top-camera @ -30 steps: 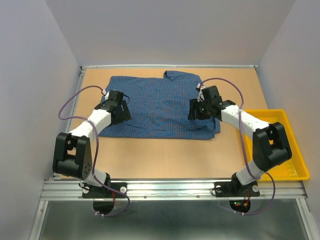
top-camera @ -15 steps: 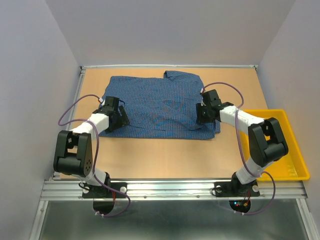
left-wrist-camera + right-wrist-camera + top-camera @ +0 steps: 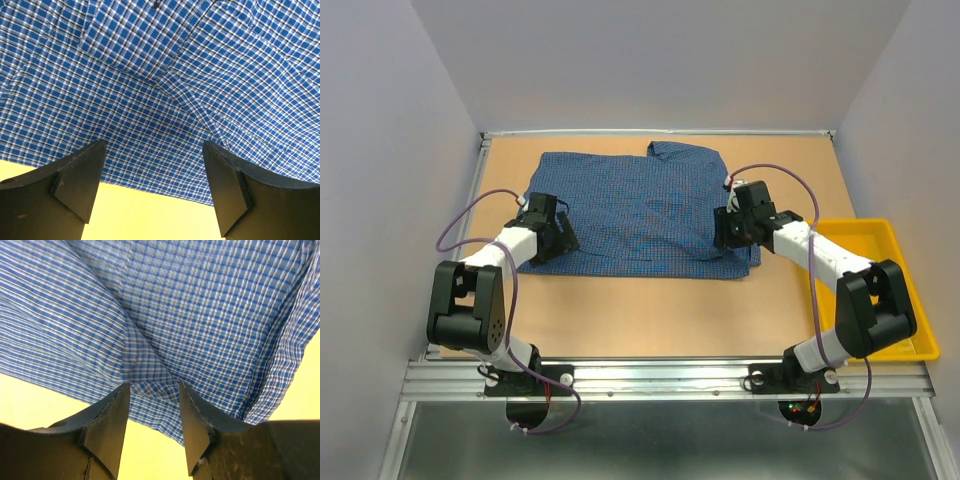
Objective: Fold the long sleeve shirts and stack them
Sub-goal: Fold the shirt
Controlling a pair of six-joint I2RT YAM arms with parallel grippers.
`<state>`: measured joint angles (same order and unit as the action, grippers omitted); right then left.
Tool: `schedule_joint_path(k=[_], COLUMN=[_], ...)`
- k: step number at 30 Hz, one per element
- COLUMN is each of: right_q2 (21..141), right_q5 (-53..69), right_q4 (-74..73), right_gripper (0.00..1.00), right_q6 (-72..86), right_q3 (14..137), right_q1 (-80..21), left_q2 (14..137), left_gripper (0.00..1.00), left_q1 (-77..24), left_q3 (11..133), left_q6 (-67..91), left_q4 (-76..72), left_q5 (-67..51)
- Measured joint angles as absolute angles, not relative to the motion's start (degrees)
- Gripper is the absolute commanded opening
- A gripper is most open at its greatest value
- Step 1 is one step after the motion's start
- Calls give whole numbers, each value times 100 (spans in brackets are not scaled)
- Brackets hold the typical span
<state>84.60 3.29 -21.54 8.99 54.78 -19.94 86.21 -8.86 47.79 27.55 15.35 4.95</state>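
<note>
The blue fine-checked shirt [image 3: 640, 210] lies spread flat on the tan table [image 3: 650, 310], collar at the far side. My left gripper [image 3: 552, 240] is low over the shirt's near-left edge. In the left wrist view it [image 3: 155, 172] is wide open, with the shirt [image 3: 175, 75] and its hem lying between the fingers [image 3: 75, 175]. My right gripper [image 3: 728, 235] is low over the shirt's near-right corner. In the right wrist view it [image 3: 152, 400] is open by a narrow gap, with a puckered bit of the shirt's [image 3: 200, 305] hem between the fingertips [image 3: 107, 425].
A yellow plastic tray [image 3: 880, 290] stands at the table's right edge, beside the right arm. Grey walls close in the table on the left, back and right. Bare table [image 3: 150, 210] shows just below the hem.
The left gripper lowered over the shirt's near-left edge, then held still. The right gripper shifted slightly right and nearer, and the right arm's elbow swung out over the tray.
</note>
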Motion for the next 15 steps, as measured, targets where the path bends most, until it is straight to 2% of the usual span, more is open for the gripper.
schedule_joint_path(k=[11, 15], right_q2=[8591, 8595], right_q5=[150, 150], right_q4=[-2189, -2206], right_gripper=[52, 46], right_q6=[532, 454], right_q3=[5317, 5183], right_q1=[-1984, -1973], left_q2=[8630, 8663], left_gripper=[90, 90], left_q1=[-851, -851], left_q3=[4759, 4759], left_q6=[2611, 2569], left_q4=[1531, 1520], left_q5=[515, 530])
